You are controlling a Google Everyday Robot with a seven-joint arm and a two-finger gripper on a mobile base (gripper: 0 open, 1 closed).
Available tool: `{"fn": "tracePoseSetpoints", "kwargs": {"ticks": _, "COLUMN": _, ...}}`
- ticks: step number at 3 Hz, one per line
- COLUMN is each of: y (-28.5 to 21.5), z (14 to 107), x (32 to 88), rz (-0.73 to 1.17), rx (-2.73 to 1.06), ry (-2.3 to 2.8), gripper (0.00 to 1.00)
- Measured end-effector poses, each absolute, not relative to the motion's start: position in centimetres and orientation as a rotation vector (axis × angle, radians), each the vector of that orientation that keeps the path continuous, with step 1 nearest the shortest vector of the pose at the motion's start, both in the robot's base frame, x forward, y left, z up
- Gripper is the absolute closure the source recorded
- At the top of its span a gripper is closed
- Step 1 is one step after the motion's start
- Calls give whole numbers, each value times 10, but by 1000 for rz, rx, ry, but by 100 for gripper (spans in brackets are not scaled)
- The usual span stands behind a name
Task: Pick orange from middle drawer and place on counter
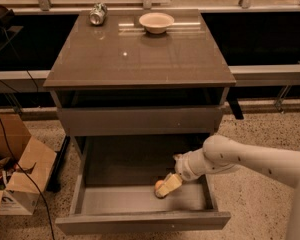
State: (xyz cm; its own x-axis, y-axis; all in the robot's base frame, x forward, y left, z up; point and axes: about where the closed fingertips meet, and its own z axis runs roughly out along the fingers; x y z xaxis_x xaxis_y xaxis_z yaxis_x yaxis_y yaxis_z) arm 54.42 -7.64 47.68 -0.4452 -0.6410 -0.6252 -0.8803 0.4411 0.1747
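The small orange (159,186) lies on the floor of the open middle drawer (115,200), near its front and right of centre. My gripper (170,183) reaches down into the drawer from the right on a white arm and sits right against the orange's right side, partly covering it. The glossy grey-brown counter (140,59) tops the cabinet above.
A beige bowl (156,22) and a tipped metal can (97,13) sit at the back of the counter. A closed grey drawer front (140,120) lies above the open drawer. An open cardboard box (17,176) stands on the speckled floor at the left.
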Motion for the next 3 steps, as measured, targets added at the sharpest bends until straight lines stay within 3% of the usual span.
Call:
{"fn": "tracePoseSetpoints", "kwargs": {"ticks": 2, "y": -74, "z": 400, "x": 549, "rz": 683, "rx": -1203, "ry": 2358, "gripper": 0}}
{"fn": "tracePoseSetpoints", "kwargs": {"ticks": 3, "y": -74, "z": 379, "x": 542, "rz": 685, "rx": -1194, "ry": 2414, "gripper": 18}}
